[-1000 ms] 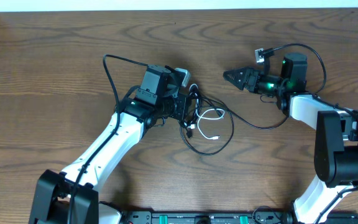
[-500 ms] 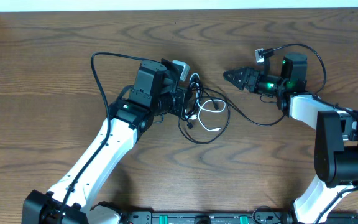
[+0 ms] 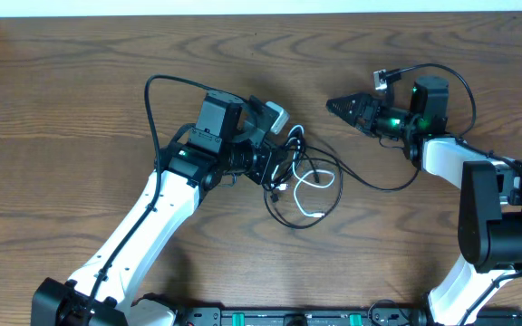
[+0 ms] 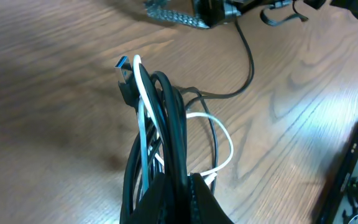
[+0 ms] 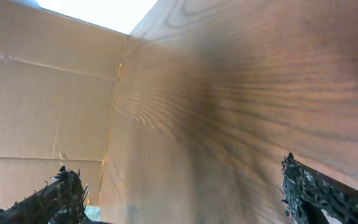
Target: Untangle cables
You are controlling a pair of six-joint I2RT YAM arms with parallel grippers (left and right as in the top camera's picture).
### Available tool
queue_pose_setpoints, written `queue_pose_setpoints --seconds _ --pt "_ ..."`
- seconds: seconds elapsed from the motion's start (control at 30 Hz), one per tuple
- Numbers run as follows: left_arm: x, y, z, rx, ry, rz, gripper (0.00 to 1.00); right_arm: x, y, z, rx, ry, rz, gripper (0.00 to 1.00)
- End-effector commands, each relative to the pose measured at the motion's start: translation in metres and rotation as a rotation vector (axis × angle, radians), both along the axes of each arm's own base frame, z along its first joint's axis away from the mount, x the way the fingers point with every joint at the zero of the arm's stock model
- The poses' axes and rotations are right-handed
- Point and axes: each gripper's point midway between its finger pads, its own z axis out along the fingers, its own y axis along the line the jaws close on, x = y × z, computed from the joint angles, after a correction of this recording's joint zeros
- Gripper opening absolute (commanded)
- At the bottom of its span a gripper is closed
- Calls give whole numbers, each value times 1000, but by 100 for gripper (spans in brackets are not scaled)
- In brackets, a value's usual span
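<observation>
From overhead, the left gripper (image 3: 263, 163) is pinching the cables (image 3: 290, 172), loops trailing toward four o'clock; the right gripper (image 3: 341, 107) is gaping empty at two o'clock. Left wrist: cables are rising toward twelve from shut jaws. Right wrist: jaws are standing wide over the table (image 5: 229, 74).

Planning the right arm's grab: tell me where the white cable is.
Overhead, mid-table: the white cable loops among the black cables, just beside the left gripper gripping them.

One white cable (image 4: 140, 78), black cables (image 4: 169, 99) too tangled to count, two arms (image 3: 143, 226) (image 3: 442, 156).
</observation>
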Motion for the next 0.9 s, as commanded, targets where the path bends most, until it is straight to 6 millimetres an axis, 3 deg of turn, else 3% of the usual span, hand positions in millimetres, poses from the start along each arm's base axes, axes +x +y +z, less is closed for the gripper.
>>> queue_pose_setpoints --seconds 0.0,0.1,0.13,0.23,0.43,0.5,0.57,0.7,0.87 --pt "0 -6 20 -18 -98 -86 8 -4 7 20 15 -143 95 97" --pt "0 -7 21 -18 -110 -97 8 -16 15 39 76 -203 202 83" --pt "0 -7 21 -18 -113 -100 7 -19 17 43 89 -208 224 83" --pt "0 -7 21 -9 -135 -119 7 -26 18 50 110 -211 261 99" --pt "17 -14 39 -94 -142 -28 8 -50 23 61 134 -380 421 99" --pt "23 -17 46 -135 -128 15 8 -44 21 60 104 -413 396 99" --pt "27 -18 52 -177 -102 62 8 -23 16 55 14 -471 295 99" --pt "39 -22 67 -274 -41 171 8 17 0 39 -145 -445 71 89" --pt "50 -17 70 -308 -2 286 8 21 -4 34 -204 -336 45 73"
